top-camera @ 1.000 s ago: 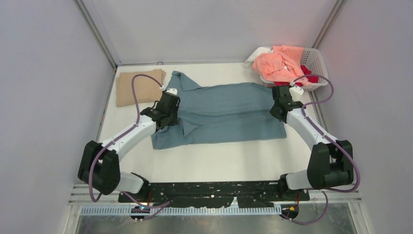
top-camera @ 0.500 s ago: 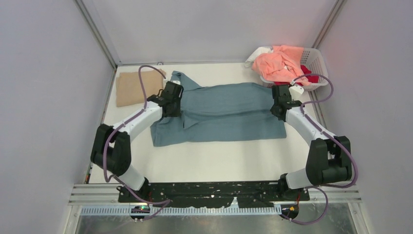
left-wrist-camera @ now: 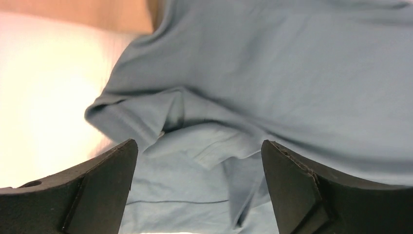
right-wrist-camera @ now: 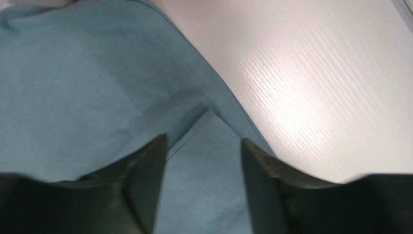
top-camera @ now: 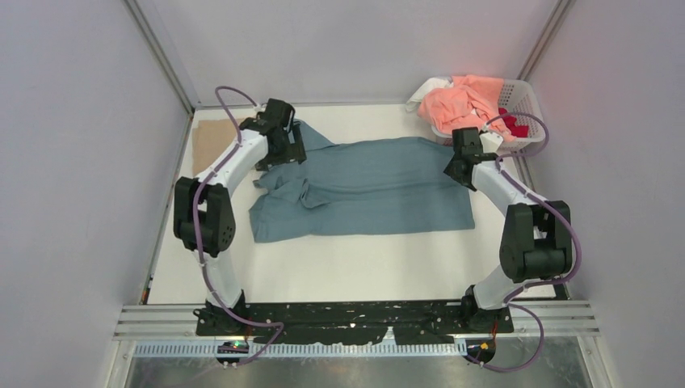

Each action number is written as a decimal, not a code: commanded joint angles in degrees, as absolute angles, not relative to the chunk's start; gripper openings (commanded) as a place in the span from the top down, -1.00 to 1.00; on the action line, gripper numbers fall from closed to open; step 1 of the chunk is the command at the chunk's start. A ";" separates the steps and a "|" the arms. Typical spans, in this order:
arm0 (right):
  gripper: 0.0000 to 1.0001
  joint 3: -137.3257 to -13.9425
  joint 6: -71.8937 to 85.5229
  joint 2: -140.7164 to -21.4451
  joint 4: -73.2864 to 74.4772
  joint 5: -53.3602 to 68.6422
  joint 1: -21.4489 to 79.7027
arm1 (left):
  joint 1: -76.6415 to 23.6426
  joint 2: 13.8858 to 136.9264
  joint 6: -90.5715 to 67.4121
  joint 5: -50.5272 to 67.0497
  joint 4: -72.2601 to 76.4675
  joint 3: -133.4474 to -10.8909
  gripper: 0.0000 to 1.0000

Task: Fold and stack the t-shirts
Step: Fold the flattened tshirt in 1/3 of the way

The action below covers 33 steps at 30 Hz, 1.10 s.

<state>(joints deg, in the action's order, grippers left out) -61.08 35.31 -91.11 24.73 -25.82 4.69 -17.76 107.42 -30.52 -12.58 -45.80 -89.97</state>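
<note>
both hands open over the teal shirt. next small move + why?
Probably lower the left hand onto the bunched sleeve and close on it. That hand is open and holds nothing, the teal shirt lies rumpled at that end, and the crumple sits right below it. The right hand hovers open over the flatter opposite edge.

A spread shirt [top-camera: 380, 186] lies mid-bench [top-camera: 363, 267]. A folded shirt [top-camera: 206, 145] lies at its ten o'clock. A basket [top-camera: 525, 95] at two o'clock has heaped shirts [top-camera: 460, 105] in it. The left end effector [top-camera: 284, 152] is over the spread shirt's ten o'clock corner, and the right end effector [top-camera: 455, 170] is over its three o'clock edge.
</note>
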 commanded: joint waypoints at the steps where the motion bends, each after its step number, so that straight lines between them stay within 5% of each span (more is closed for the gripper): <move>1: -0.49 -64.87 32.77 -90.95 25.53 -27.81 4.10 | -17.49 106.20 -31.55 -6.32 -46.86 -93.05 -0.99; 6: -0.87 -59.63 31.25 -84.55 23.84 -23.65 4.24 | -17.53 94.92 -32.37 -3.54 -39.27 -74.41 -0.99; 11: -0.97 -44.55 31.78 -78.23 9.07 -9.80 4.70 | -17.50 87.49 -36.14 8.50 -25.24 -58.48 -0.99; 16: -0.91 -42.73 33.07 -85.82 2.47 4.96 4.72 | -17.49 93.42 -38.39 16.01 -18.52 -56.20 -0.99; 33: -0.90 -30.64 36.82 -70.03 17.93 -8.35 3.71 | -17.47 82.43 -42.09 9.38 -20.25 -34.85 -0.99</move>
